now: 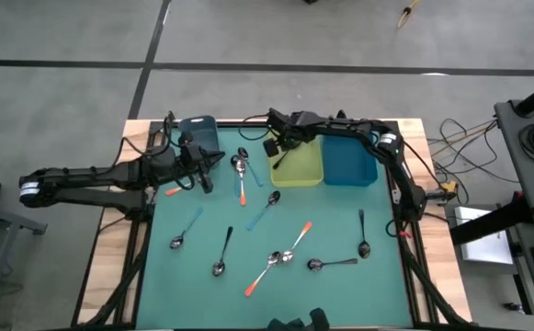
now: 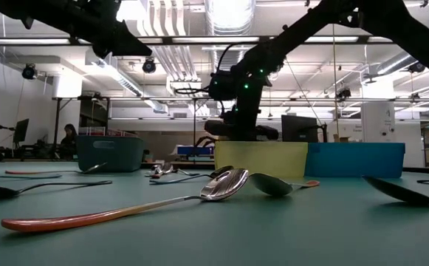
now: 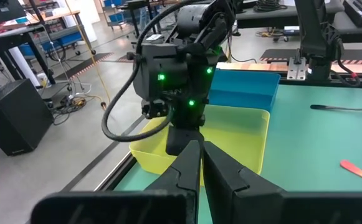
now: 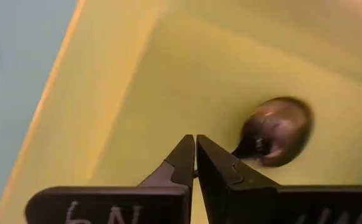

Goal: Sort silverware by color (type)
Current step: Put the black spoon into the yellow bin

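Note:
My right gripper hangs over the yellow bin at the far middle, fingers shut. A spoon's shiny bowl shows just beyond the fingertips, over the bin's floor. My left gripper waits shut above the mat's far left, pointing toward the yellow bin. Several spoons with orange, pale blue and black handles lie flat on the green mat. My right gripper appears to pinch the spoon's dark handle between its fingertips, close to the bowl. The fingers slant down into the yellow bin from above. The bowl sticks out sideways past the fingertips, blurred, over the bin's floor; whether it rests there I cannot tell.
A blue bin stands right of the yellow one, a dark teal bin at the far left. Loose spoons cover the mat's middle and near half, with one orange-handled spoon close to the low camera.

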{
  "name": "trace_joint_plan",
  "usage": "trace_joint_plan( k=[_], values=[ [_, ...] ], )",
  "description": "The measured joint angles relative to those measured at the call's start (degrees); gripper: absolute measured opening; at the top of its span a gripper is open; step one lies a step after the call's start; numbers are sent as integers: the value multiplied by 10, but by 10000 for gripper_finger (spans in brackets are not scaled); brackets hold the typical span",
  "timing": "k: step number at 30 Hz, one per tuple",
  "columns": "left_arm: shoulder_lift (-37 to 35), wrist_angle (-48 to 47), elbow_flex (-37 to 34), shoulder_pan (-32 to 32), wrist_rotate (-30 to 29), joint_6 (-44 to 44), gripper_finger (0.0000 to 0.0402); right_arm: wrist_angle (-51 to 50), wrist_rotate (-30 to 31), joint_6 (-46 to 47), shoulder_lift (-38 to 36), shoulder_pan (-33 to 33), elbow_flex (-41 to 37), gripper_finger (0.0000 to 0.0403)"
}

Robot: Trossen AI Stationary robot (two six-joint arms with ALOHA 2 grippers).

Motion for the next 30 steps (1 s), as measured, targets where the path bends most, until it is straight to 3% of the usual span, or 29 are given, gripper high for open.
trace_joint_plan(
  k=[9, 17, 23, 30],
  values=[
    [0, 0, 0, 0, 0, 0, 0, 6, -6, 5, 17, 36, -1, 9],
    [0, 0, 0, 0, 0, 0, 0, -11, -60, -17, 19, 38, -1, 9],
    [0, -1, 0, 0, 0, 0, 0, -59, -93, -48, 11, 38, 0, 9],
    [0, -1, 0, 0, 0, 0, 0, -142, -86, -61, 7, 38, 0, 9]
  ],
)
